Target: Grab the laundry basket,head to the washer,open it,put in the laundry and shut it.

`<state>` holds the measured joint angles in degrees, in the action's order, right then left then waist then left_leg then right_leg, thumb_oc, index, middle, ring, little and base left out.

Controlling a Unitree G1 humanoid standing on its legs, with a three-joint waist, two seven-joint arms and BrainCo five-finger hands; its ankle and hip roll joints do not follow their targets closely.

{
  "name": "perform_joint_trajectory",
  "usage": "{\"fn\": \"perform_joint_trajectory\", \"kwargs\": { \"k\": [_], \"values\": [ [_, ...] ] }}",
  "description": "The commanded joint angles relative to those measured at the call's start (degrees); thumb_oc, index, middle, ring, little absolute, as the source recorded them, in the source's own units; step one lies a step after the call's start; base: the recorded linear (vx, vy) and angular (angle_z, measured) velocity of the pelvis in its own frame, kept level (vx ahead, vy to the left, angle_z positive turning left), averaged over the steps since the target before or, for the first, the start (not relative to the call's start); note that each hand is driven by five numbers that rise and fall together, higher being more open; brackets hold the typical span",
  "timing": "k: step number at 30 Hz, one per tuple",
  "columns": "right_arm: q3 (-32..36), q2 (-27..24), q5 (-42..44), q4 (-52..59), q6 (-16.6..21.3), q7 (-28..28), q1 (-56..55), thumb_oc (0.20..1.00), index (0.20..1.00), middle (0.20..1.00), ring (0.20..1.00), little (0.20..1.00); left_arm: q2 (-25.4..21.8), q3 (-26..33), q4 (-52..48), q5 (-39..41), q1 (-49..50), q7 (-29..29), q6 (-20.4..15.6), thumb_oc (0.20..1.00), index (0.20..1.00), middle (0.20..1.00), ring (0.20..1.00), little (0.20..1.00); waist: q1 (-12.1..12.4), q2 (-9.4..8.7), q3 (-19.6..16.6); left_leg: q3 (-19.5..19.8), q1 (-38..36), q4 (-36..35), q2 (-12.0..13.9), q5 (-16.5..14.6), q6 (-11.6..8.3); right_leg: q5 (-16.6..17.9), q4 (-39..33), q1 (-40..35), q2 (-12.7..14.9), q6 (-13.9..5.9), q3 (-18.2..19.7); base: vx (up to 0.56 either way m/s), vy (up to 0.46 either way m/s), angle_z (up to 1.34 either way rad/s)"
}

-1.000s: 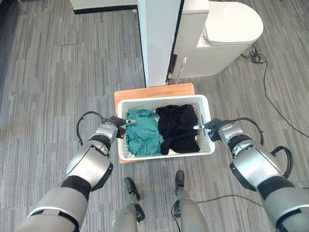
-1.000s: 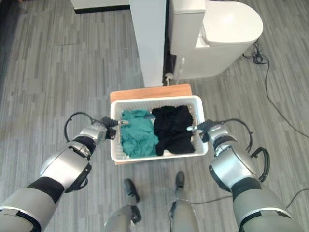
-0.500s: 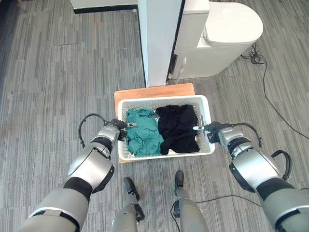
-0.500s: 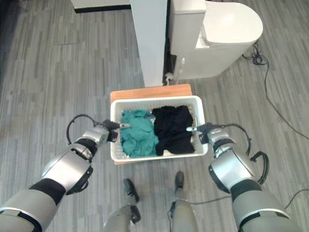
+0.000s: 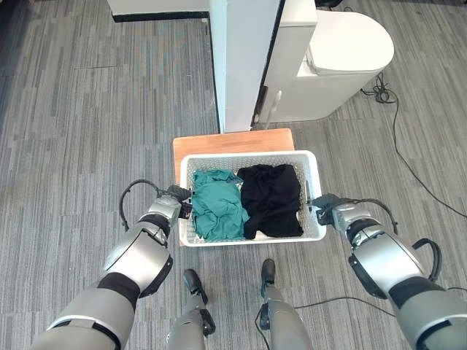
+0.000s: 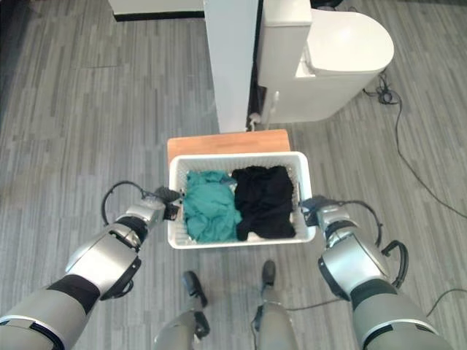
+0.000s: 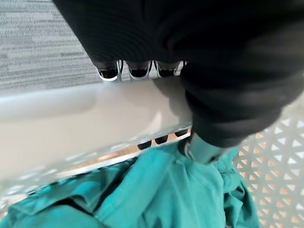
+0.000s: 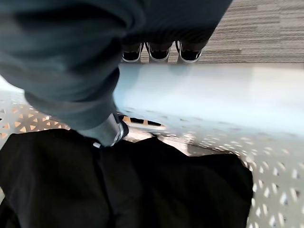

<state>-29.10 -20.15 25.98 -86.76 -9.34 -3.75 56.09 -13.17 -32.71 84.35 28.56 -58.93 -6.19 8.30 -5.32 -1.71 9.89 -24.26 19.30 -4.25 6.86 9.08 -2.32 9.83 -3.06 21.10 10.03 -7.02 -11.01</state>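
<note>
Both hands have closed in on the white laundry basket [image 5: 252,197] since a second ago — the left robot hand [image 5: 179,203] now clamps the rim at its left end, fingers under the lip and thumb inside by the teal garment [image 5: 217,205], while the right robot hand [image 5: 327,208] grips the right-end rim the same way beside the black garment [image 5: 271,199]. The basket sits on the wooden table — apparently not yet lifted, so the grab looks secured and raising it is next.

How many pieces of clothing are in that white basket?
2 can be seen: a teal garment in the laundry basket on the robot's left side, and a black garment on its right. More may lie hidden underneath.
</note>
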Motion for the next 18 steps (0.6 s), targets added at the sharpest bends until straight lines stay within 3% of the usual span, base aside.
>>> {"fn": "perform_joint_trajectory", "kwargs": {
  "k": [1, 9, 13, 18],
  "values": [
    [-0.81, 0.84, 0.49, -4.48, 2.10, -2.09, 9.06, 0.200, 0.200, 0.200, 0.200, 0.200, 2.97, 1.91, 2.71, -1.02, -7.72, 3.16, -1.24, 0.200, 0.200, 0.200, 0.200, 0.200, 0.89, 3.18, 4.63, 9.57, 1.06, -0.75, 1.58, 1.61, -3.87, 2.29, -1.94, -0.98, 0.05, -2.93, -1.97, 0.00, 0.000, 0.00],
    [-0.08, 1.99, 1.74, -2.91, 2.66, -2.71, 6.74, 0.200, 0.200, 0.200, 0.200, 0.200, 2.75, 3.23, 2.63, -1.27, -5.28, 2.68, -2.08, 0.200, 0.200, 0.200, 0.200, 0.200, 0.85, 3.19, 4.36, 9.40, -0.10, -0.75, 1.62, 1.29, -3.74, 2.03, -1.94, -1.77, 0.00, -2.79, -1.48, 0.00, -0.001, -0.02],
    [2.80, 2.76, 7.74, 1.08, 3.67, -2.84, 2.63, 0.200, 0.200, 0.200, 0.200, 0.200, 2.50, 5.33, 2.50, 0.10, -2.11, 2.68, -2.68, 0.200, 0.200, 0.200, 0.200, 0.200, 0.70, 3.15, 3.71, 8.87, -1.71, -0.75, 1.72, 0.88, -3.63, 1.56, -1.94, -2.90, -0.15, -2.59, -0.91, 0.02, -0.006, -0.06],
    [10.07, 2.98, 19.70, 7.62, 5.97, -2.65, -4.77, 0.200, 0.200, 0.200, 0.200, 0.200, 3.25, 11.67, 1.00, 11.22, 2.54, 3.35, -3.99, 0.200, 0.200, 0.200, 0.200, 0.200, 0.41, 3.69, 2.59, 8.20, -4.63, -0.75, 2.05, 0.06, -3.86, 0.53, -1.94, -5.33, -0.32, -2.42, -0.45, 0.03, -0.006, -0.06]
  ]
}}
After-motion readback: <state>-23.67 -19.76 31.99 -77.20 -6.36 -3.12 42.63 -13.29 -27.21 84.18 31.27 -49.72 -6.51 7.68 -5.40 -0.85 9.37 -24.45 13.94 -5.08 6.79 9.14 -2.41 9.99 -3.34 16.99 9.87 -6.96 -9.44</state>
